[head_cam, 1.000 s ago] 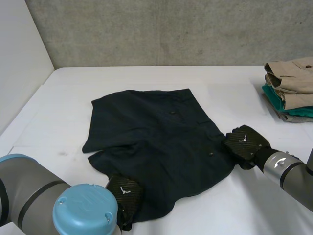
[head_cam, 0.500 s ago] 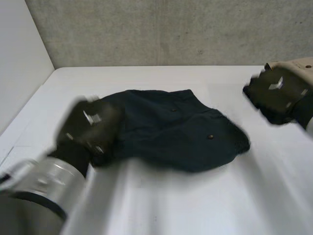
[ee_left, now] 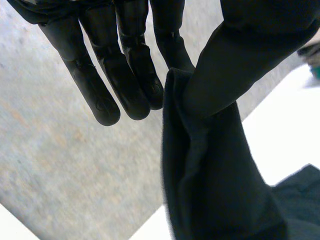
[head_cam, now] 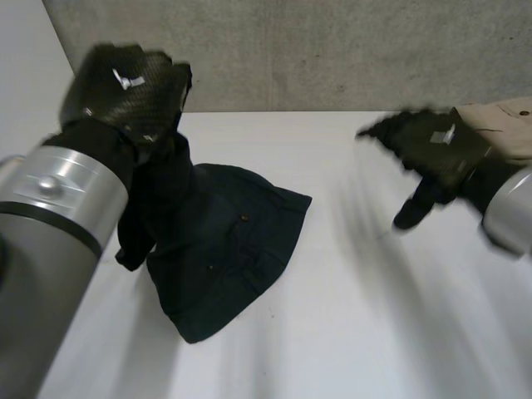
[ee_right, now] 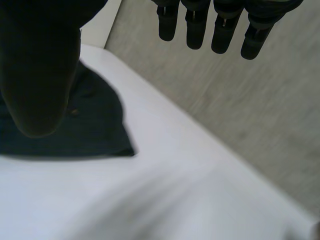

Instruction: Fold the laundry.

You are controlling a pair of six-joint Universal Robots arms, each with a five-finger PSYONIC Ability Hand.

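Note:
A dark navy garment [head_cam: 224, 249] hangs from my left hand [head_cam: 125, 91], which is raised high over the table's left side; the garment's lower part lies bunched on the table. In the left wrist view the thumb [ee_left: 240, 60] pinches a fold of this cloth [ee_left: 210, 180] against a finger, while the other fingers [ee_left: 100, 75] stay straight. My right hand [head_cam: 432, 145] hovers over the table's right side with spread fingers and holds nothing. In its own wrist view the right hand [ee_right: 225, 30] is open, and the garment [ee_right: 95, 125] lies on the table beyond the thumb.
A pile of folded clothes [head_cam: 499, 116], beige on top, stands at the far right edge just behind my right hand. The white table [head_cam: 374, 316] ends at a grey concrete wall [head_cam: 316, 50] at the back.
My left hand has risen up and to the left, pulling the garment's edge with it. My right hand has let go of the cloth, opened and risen above the table.

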